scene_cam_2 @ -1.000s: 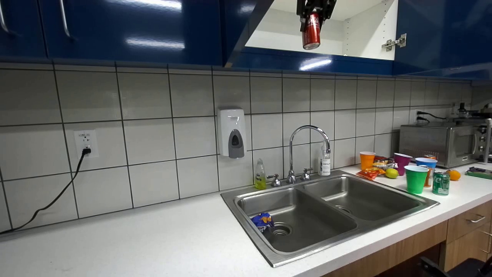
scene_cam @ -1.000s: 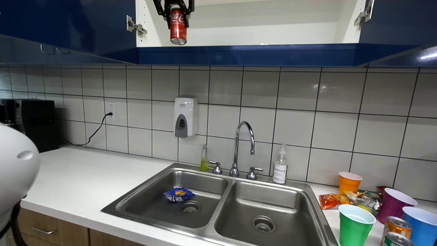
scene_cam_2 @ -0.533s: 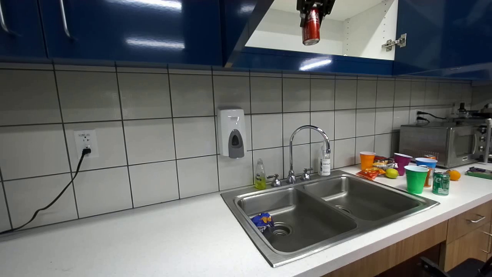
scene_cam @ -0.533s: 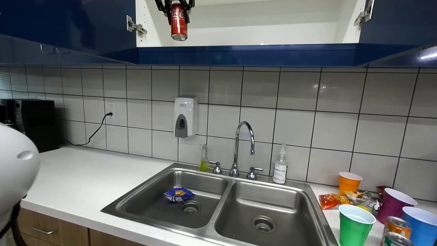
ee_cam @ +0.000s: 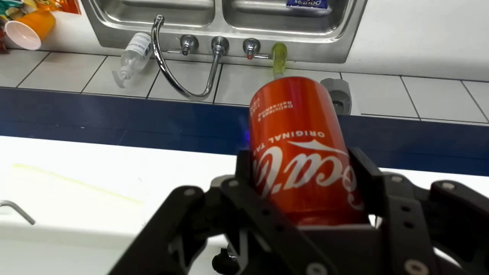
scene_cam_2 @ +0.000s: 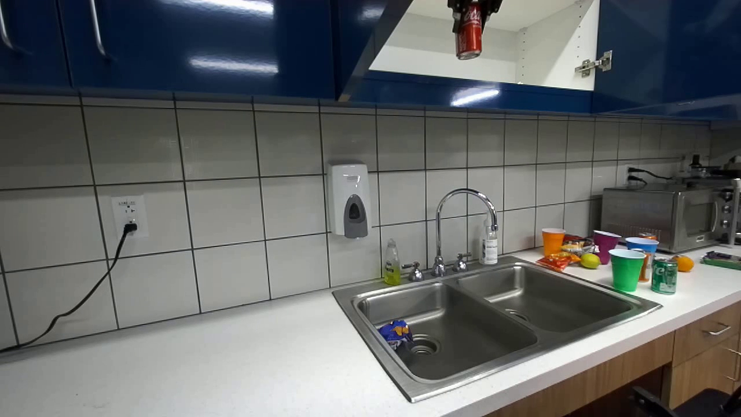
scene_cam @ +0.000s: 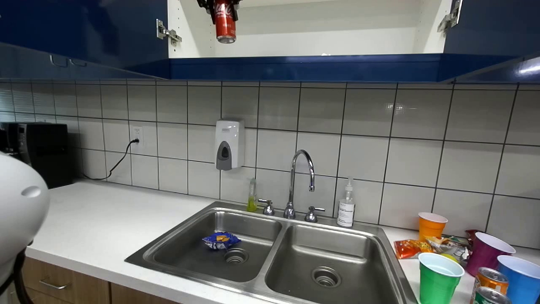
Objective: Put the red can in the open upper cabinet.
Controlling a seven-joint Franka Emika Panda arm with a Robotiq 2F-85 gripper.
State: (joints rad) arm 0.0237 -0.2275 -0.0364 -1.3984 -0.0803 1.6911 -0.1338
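The open upper cabinet [scene_cam: 303,67], wall-mounted, with glossy dark blue doors and a cream interior, is cut off at the top in both exterior views, and its doors are only partly in frame. Below it runs a long white countertop [scene_cam: 105,219], its right end out of frame. Set into that is a double-basin stainless steel sink [scene_cam: 273,253]; its front right corner is cut off in an exterior view, and the wrist view shows only the faucet side.

The black two-fingered gripper [ee_cam: 303,166] is clasped on the red can, a finger against either side; its upper parts are cut off in both exterior views. The small cylindrical metal red can [scene_cam: 224,21] hangs from it, showing above the cabinet's front edge with a gap between; I cannot tell whether it is inside that edge or in front of it. Its long axis is near vertical with a slight lean, silvery-rimmed base pointing down, lettering right way up in an exterior view. Its top end is hidden or cut off everywhere.

By the sink's right edge, an orange drink can [scene_cam: 493,276] is half hidden behind a green drink can [scene_cam_2: 664,275]. A crinkled blue snack bag [scene_cam: 221,240] lies in the left basin beside the drain. A bent grey metal rod [ee_cam: 23,213], within the cabinet, is cut off in the wrist view.
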